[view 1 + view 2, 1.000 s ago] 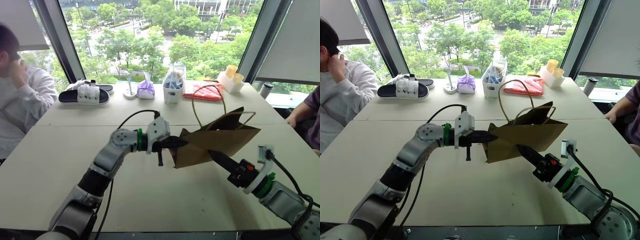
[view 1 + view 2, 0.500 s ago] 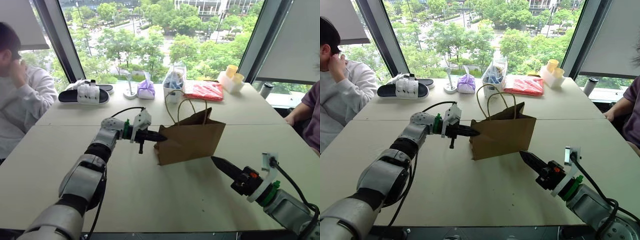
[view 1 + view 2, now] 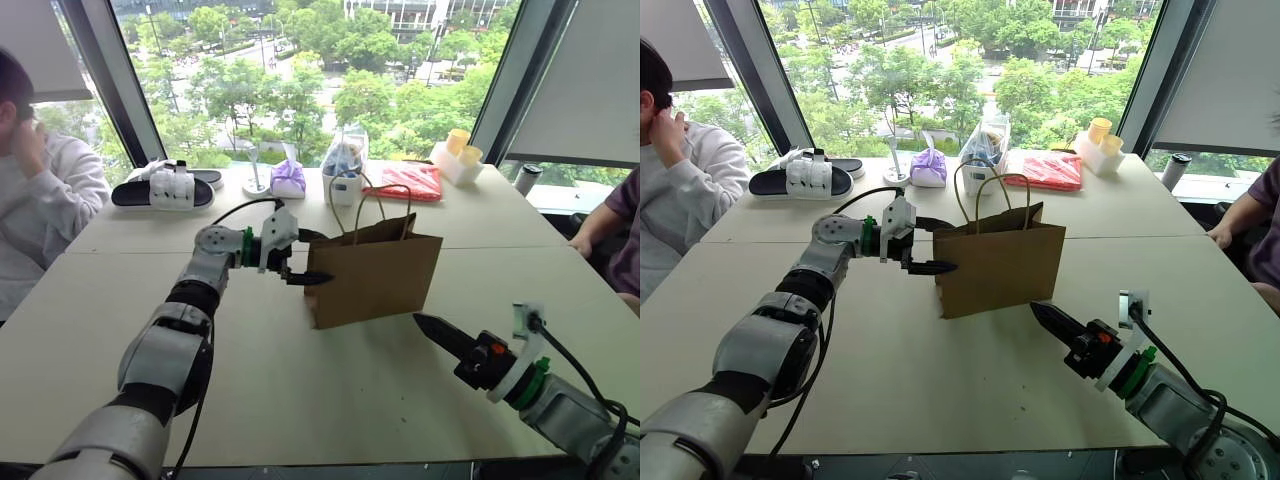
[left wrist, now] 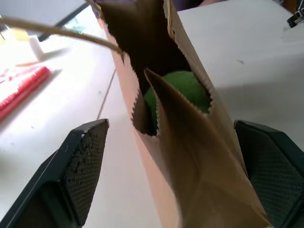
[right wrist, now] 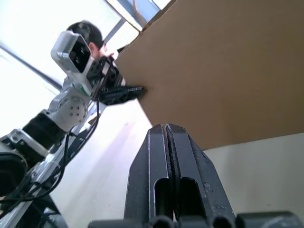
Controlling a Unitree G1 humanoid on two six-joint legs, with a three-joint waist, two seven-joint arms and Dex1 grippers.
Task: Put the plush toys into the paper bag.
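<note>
Plain brown kraft paper bag [image 3: 375, 277] with tan cord handles: upright mid-table, round bright green plush toy [image 4: 183, 90] inside. Left gripper [image 3: 305, 259]: fingers spread wide, straddling the bag's side edge. Right gripper [image 3: 432, 330]: fingers pressed together, empty, beside the bag.

bags: one paper bag [image 3: 375, 280] is standing on the table [image 3: 300, 390] | toys: one green toy [image 4: 183, 90] is showing inside it | sandals: two [image 3: 160, 190] are lying by the window | purple pouches: one [image 3: 289, 177] | yellow cups: two [image 3: 463, 148] | red packets: one [image 3: 410, 180] | people: two are sitting at the sides
</note>
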